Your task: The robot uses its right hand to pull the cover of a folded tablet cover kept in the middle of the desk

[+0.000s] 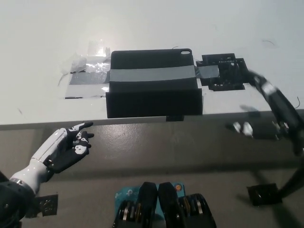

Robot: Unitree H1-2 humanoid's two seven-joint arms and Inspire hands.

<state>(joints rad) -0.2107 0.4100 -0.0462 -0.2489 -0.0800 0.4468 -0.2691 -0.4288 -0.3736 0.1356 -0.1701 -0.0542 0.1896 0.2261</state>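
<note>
The tablet cover [153,83] lies folded in the middle of the white worktop [47,38], its front edge right at the worktop's near edge, with a grey tape [152,75] band running across it and out onto the surface on both sides. It looks like a stiff, light, matte slab, probably not slippery, and the top flap should hinge up if taken by its free edge; I'd judge the near or right edge the best place to catch it, though the tape may resist the pull. The right hand [266,124] hangs off to the right, above the worktop and well apart from the cover, not touching it. It is blurred, so I cannot tell whether its fingers are spread or closed, only that they seem to hold nothing. The left hand [66,147] rests low at the left, below the worktop's edge, fingers [81,127] apart and empty, near the cover's left corner but clear of it.
</note>
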